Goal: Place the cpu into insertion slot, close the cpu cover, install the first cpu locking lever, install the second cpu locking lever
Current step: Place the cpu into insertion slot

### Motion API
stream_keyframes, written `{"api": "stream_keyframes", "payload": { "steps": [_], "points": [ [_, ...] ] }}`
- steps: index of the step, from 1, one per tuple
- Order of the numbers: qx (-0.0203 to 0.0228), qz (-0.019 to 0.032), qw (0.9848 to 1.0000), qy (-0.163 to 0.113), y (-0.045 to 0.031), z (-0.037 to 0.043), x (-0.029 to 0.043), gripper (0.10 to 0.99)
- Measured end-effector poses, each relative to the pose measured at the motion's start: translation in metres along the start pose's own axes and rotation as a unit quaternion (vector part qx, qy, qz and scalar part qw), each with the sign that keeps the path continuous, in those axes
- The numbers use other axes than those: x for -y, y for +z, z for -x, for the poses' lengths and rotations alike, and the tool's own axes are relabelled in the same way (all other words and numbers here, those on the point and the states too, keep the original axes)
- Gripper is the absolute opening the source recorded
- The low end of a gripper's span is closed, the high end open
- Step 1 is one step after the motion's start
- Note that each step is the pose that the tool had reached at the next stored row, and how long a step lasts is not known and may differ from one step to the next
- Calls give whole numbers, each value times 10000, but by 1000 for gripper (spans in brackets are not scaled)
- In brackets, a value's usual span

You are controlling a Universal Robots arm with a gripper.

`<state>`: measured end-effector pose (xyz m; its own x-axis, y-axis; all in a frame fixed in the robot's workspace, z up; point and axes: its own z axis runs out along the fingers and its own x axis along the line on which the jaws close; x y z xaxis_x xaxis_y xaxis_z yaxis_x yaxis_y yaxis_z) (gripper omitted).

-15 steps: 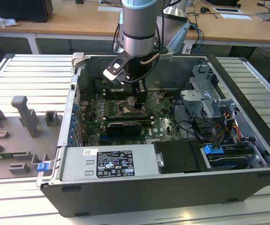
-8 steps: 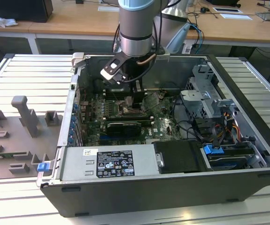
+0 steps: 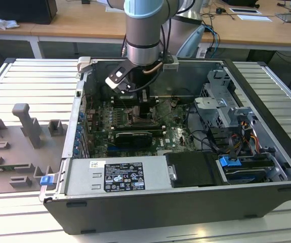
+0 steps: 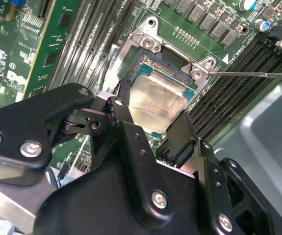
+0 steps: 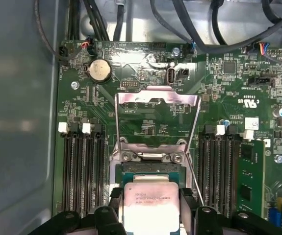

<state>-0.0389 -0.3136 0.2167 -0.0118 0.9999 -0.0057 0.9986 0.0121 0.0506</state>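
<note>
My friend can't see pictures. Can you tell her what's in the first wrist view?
The gripper holds the cpu, a pale square chip, right at the insertion slot on a green circuit board. The silver cpu cover stands flipped open beyond the slot, with long black memory slots on both sides.

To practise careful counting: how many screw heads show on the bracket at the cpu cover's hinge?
2: a screw head at one end of the bracket, another at the other. The gripper may hide more.
</note>
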Motion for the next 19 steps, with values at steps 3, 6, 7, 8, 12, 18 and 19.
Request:
{"api": "stream_keyframes", "payload": {
  "steps": [3,6,7,8,12,18,19],
  "points": [
    [5,-1,10000,87,40,-8,4,545],
    [7,-1,9999,142,74,-10,17,545],
    [8,-1,9999,154,78,-10,17,545],
    [10,-1,9998,186,88,-10,18,545],
    [11,-1,9998,203,133,-11,13,545],
    [8,-1,9999,136,162,-11,6,545],
    [8,-1,9999,141,165,-11,5,545]
  ]
}}
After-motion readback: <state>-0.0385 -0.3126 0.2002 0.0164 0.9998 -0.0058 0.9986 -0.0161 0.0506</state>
